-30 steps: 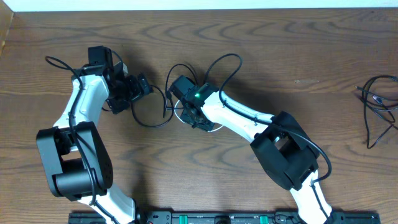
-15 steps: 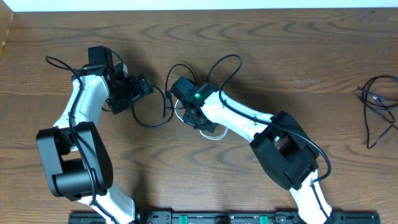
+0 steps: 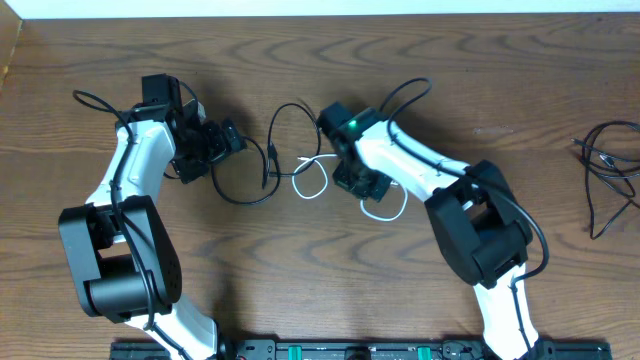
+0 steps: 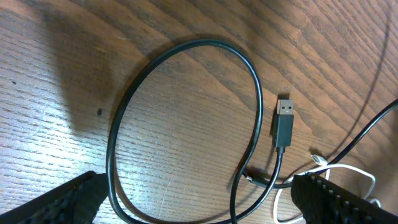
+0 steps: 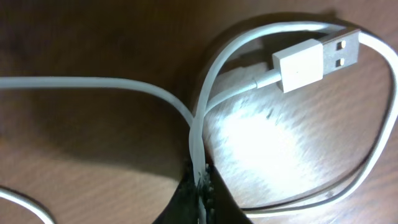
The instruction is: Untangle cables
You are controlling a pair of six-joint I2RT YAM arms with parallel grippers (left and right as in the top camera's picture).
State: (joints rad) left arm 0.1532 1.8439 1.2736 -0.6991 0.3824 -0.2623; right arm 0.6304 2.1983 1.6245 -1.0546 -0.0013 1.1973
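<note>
My right gripper is shut on the white cable, whose white USB plug lies just beyond the jaws. In the overhead view the right gripper sits right of centre with white cable loops trailing left and below it. A black cable lies in loose loops between the arms. In the left wrist view its loop and black USB plug lie on the wood. My left gripper is open above that loop, in the overhead view.
Another black cable lies in loops at the table's far right edge. Thick black cables run along both arms. The table's back edge meets a white wall. A black rail runs along the front edge.
My right gripper has moved right and slightly back, pulling the white cable out from the black loops. The left arm has not moved.
</note>
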